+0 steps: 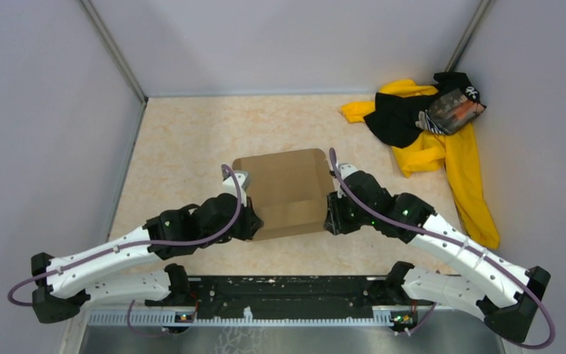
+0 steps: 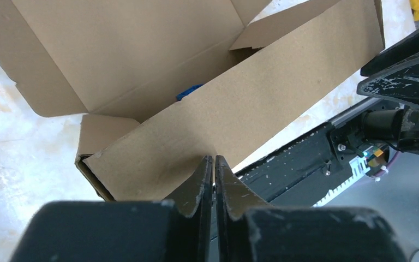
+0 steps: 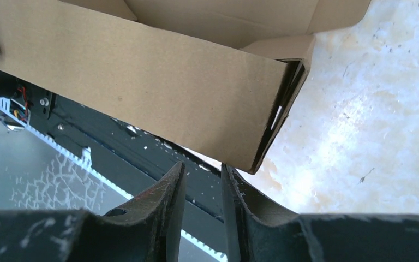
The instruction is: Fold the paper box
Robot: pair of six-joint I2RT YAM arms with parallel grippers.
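The paper box [image 1: 284, 193] is a plain brown cardboard box in the middle of the table, its lid flap standing open toward the back. The left wrist view shows its near wall [image 2: 251, 103], with a small blue block [image 2: 188, 91] peeking out from inside. My left gripper [image 2: 214, 158] is shut, its tips in the air in front of that wall at the box's left near corner [image 1: 253, 225]. My right gripper [image 3: 202, 165] is narrowly open and holds nothing, just by the box's right near corner [image 3: 273, 136]. The top view places it at the box's right side [image 1: 330, 220].
A yellow-and-black cloth pile [image 1: 427, 129] with a small printed packet [image 1: 453, 110] on it lies at the back right. Grey walls close in the table on three sides. The black base rail [image 1: 287, 295] runs along the near edge, close to the box.
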